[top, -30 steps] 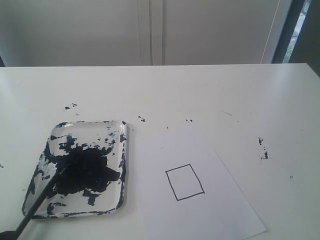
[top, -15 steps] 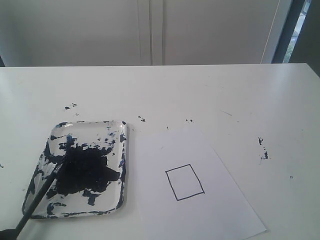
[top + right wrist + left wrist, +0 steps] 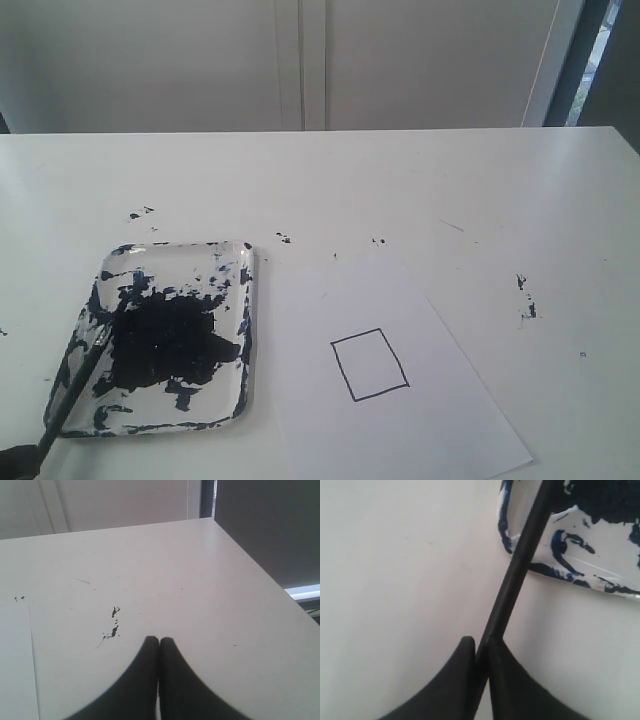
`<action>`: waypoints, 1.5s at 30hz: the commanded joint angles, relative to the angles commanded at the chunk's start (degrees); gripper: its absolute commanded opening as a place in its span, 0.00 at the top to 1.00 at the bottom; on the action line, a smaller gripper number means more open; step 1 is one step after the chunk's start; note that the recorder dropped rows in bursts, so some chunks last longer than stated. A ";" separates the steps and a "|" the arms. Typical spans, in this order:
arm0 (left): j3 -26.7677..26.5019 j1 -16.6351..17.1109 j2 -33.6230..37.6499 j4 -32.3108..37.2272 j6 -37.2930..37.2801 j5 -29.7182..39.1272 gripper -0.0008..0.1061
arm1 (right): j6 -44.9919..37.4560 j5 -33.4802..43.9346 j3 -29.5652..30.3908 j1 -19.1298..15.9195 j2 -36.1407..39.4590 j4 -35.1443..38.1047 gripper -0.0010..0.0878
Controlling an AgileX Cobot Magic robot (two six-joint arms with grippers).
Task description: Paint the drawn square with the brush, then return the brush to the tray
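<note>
Closest to me, at the near left corner of the bench, the left end effector is pinched tight on the brush. Its two black fingers squeeze the end of the handle with no gap showing. The handle is long, thin, black and straight like a stick. It slants up from the fingers and crosses the near left edge of the tray.

The tray is flat and shallow, clear-white and shiny, with round corners. Inside it sits a big wet-looking blotch of blue-black paint, with smaller smears and dabs all round the sides. The brush tip goes into that dark blotch – it is too dark there to pick the tip out.

Just beside the tray, on its right, lies a white sheet of paper, flat and a bit turned. The drawn square is on it, a thin black wobbly outline, white inside, with no paint in it.

The right end effector is closed up, finger against finger, holding nothing. It hangs over a bare part of the bench, near some little dark paint specks.

Farther off, the bench is smooth and white, with a few more tiny specks – and behind it stands a plain pale wall.
</note>
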 joint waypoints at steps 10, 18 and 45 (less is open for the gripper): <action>0.00 -1.22 0.00 -1.81 -1.76 -2.92 0.83 | 0.00 0.00 0.00 0.00 0.00 0.00 0.99; -0.10 -1.22 0.00 0.42 -0.01 -4.56 0.81 | 0.00 0.00 0.00 0.00 0.00 0.00 0.99; -0.10 -1.22 11.65 11.86 -0.51 -6.59 0.39 | 0.00 0.00 0.00 0.00 0.00 0.00 0.99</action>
